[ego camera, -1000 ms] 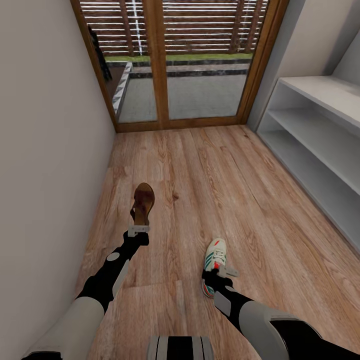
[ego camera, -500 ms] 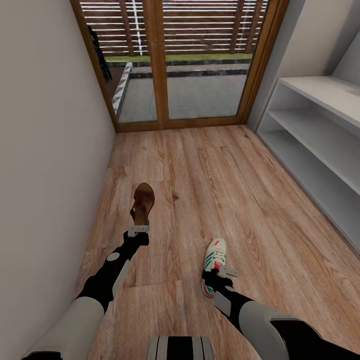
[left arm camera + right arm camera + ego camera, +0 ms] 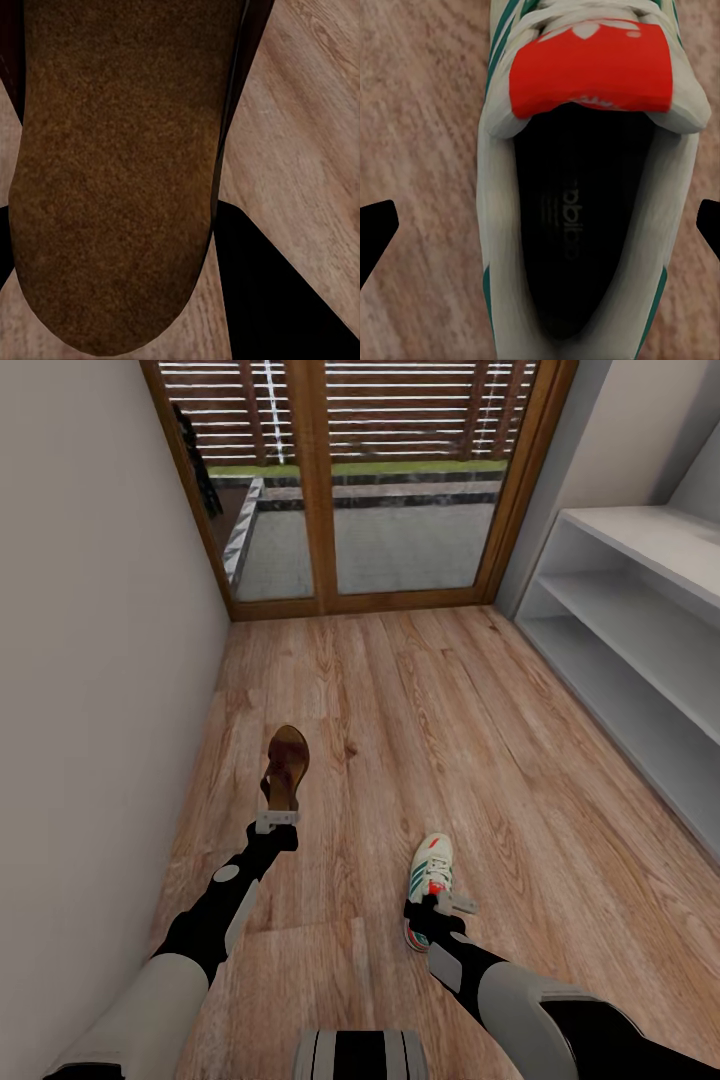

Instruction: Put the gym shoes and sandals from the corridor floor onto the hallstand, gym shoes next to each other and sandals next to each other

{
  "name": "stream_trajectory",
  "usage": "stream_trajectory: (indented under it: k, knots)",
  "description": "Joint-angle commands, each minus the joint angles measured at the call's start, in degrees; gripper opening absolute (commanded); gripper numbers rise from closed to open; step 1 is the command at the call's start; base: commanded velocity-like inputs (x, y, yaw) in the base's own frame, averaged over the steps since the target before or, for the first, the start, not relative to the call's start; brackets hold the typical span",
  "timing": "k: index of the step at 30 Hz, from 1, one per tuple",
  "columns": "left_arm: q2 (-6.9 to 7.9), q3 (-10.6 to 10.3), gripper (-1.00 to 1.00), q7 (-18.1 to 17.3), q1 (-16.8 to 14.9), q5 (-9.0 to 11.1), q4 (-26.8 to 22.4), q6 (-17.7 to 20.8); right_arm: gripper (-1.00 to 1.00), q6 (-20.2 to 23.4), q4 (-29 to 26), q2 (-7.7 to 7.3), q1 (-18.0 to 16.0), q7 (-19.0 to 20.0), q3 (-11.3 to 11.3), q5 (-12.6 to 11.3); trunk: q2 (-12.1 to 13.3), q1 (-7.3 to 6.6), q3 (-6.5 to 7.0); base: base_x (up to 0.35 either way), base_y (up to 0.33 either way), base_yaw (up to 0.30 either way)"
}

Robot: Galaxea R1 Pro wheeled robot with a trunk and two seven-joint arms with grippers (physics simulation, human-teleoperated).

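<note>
One dark brown sandal (image 3: pixel 287 765) juts forward from my left gripper (image 3: pixel 277 820), which is shut on its heel end; the footbed (image 3: pixel 112 172) lies between the dark fingers (image 3: pixel 277 292). One white gym shoe (image 3: pixel 428 875) with green stripes lies on the corridor floor (image 3: pixel 450 710). My right gripper (image 3: pixel 441 907) hovers over its heel. The shoe's opening and red tongue patch (image 3: pixel 589 71) sit between wide-apart fingertips (image 3: pixel 375 232), both of them clear of the shoe. The pale hallstand (image 3: pixel 640 630) stands along the right wall.
A plain wall runs close along the left (image 3: pixel 100 660). Wood-framed glass doors (image 3: pixel 310 490) close the corridor's far end. Bare plank floor stretches between the shoes and the hallstand.
The camera has shifted slightly: the doors and hallstand sit a little higher in the picture. Both arms, the sandal and the gym shoe keep their places.
</note>
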Motion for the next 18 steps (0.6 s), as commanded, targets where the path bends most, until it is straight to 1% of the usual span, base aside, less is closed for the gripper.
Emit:
stream_trajectory:
  k: [1,18]
  knots:
    - [-0.02,0.1,-1.0,-0.3,0.0,-0.2,0.0,-0.1,1.0,-0.4,0.2,0.01,-0.1,0.0,-0.3,-0.1,0.0,-0.01,-0.04,0.0,0.0,0.0]
    - [-0.02,0.1,-1.0,-0.3,0.0,-0.2,0.0,-0.1,1.0,-0.4,0.2,0.01,-0.1,-0.1,-0.3,-0.1,0.0,-0.01,-0.04,0.0,0.0,0.0]
